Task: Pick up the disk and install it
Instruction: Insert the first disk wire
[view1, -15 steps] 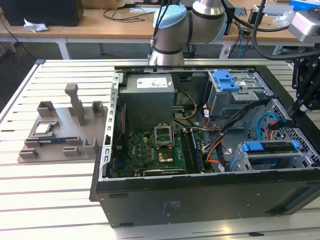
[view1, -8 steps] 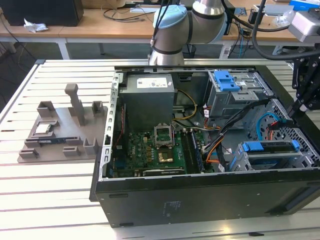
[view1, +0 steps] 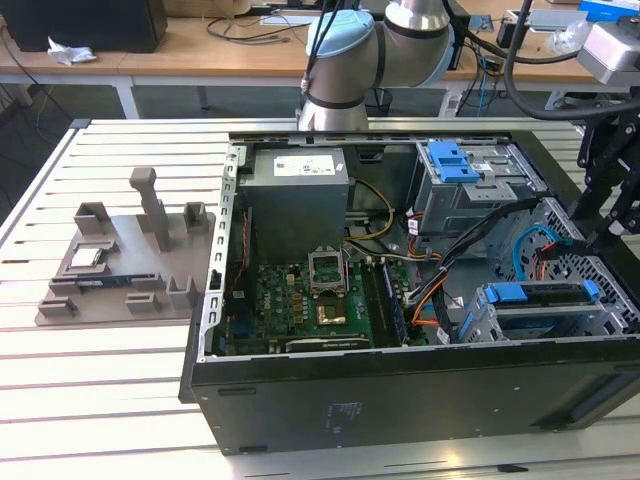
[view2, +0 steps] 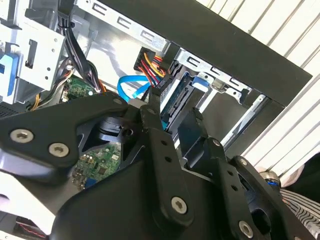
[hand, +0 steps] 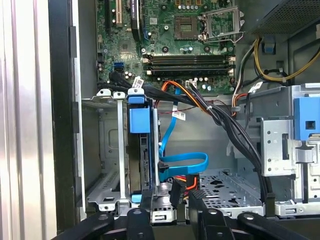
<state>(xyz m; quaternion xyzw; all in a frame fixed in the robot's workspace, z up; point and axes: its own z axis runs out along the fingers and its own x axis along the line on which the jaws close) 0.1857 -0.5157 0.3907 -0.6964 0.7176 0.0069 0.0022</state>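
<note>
I see the disk (hand: 140, 150) standing on edge in its bay slot inside the open computer case (view1: 400, 390), at the exterior view's right — blue carrier tab (view1: 535, 293) on top. My gripper (hand: 172, 200) hovers just behind it; fingers (hand: 146, 202) apart, clamping nothing.

My work surface is a white slatted table (view1: 100, 400); on it lie the open black computer case (view1: 400, 390) and a grey parts fixture (view1: 130, 260) beside it, touching
</note>
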